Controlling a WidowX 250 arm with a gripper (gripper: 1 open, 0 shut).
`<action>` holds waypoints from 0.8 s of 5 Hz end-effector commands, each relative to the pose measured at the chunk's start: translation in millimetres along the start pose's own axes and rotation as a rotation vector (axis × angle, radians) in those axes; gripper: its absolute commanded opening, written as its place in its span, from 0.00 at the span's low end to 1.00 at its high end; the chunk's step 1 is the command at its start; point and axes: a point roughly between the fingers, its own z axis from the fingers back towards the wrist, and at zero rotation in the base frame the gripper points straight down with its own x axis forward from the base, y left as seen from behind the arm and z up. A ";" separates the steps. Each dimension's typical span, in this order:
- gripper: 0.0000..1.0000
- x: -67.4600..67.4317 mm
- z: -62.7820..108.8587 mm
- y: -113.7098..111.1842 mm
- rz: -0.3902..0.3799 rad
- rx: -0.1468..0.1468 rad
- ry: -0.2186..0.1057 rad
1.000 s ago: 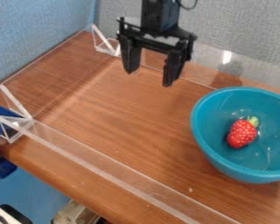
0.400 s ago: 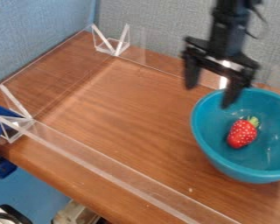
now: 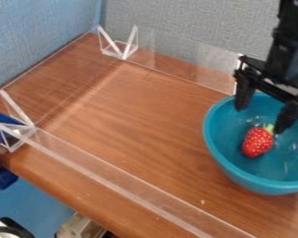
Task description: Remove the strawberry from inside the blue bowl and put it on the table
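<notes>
The strawberry [image 3: 257, 141], red with a green leafy top, lies inside the blue bowl [image 3: 225, 152] at the right of the table [image 3: 127, 121]. My gripper [image 3: 267, 110] hangs open just above the bowl, its two black fingers spread wide with nothing between them. One finger hangs over the bowl's far rim and the other [image 3: 291, 113] is just right of the strawberry's leafy top. The fingers do not touch the strawberry.
Low clear acrylic walls [image 3: 77, 167] run along the table's front, left and back edges, with triangular brackets [image 3: 119, 42] at the corners. A blue panel stands behind the left wall. The bowl sits near the right edge of the view.
The open gripper has travelled from the back middle of the table rightward and down to just over the bowl. The strawberry and bowl have not moved.
</notes>
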 end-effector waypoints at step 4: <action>1.00 23.3 4.6 -1.5 0.048 0.008 -0.075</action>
